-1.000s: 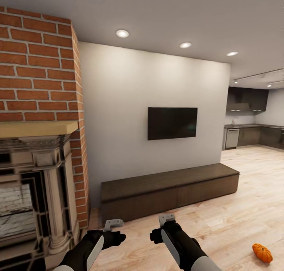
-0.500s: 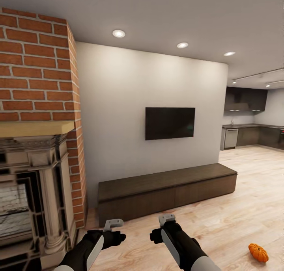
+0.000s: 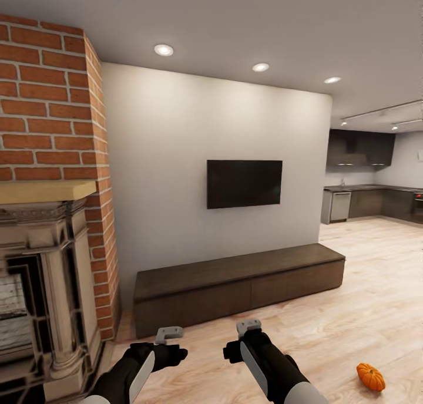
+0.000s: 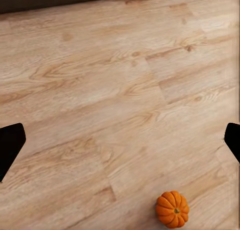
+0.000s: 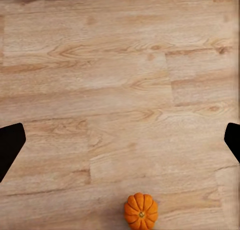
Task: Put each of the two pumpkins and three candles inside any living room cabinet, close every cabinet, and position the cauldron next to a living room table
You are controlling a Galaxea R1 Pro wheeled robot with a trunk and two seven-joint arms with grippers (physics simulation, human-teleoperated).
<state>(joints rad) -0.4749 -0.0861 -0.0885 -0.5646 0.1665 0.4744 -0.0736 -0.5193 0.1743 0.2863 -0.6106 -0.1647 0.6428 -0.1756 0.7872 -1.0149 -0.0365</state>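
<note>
A: Where is the pumpkin point(image 3: 371, 376)?

B: On the light wood floor point(image 3: 364, 310), low at the right of the head view, well apart from the cabinet point(image 3: 238, 286). The left wrist view shows a pumpkin point(image 4: 172, 209) whole, standing stem up on the boards. The right wrist view cuts one point(image 5: 140, 211) off at the frame edge. Whether the three views show one pumpkin or two, I cannot tell.

A: And the cabinet?

B: Long, low and dark brown, against the white wall under the black TV point(image 3: 244, 183). Its fronts sit flush, so it looks closed. Its left end runs up close to the brick fireplace point(image 3: 50, 216).

A: How do the fingers stand?

B: Both are spread wide and hold nothing. Each wrist view shows only two dark tips at opposite edges, with bare floor between them. In the head view the left gripper point(image 3: 169, 334) and right gripper point(image 3: 249, 326) hang side by side over the floor in front of the cabinet, mostly seen from behind, so little of the fingers can be made out there.

A: Anything else hard to read?

B: The kitchen point(image 3: 370, 187) beyond the wall is dim and small. The fireplace is cut off at the left edge.
</note>
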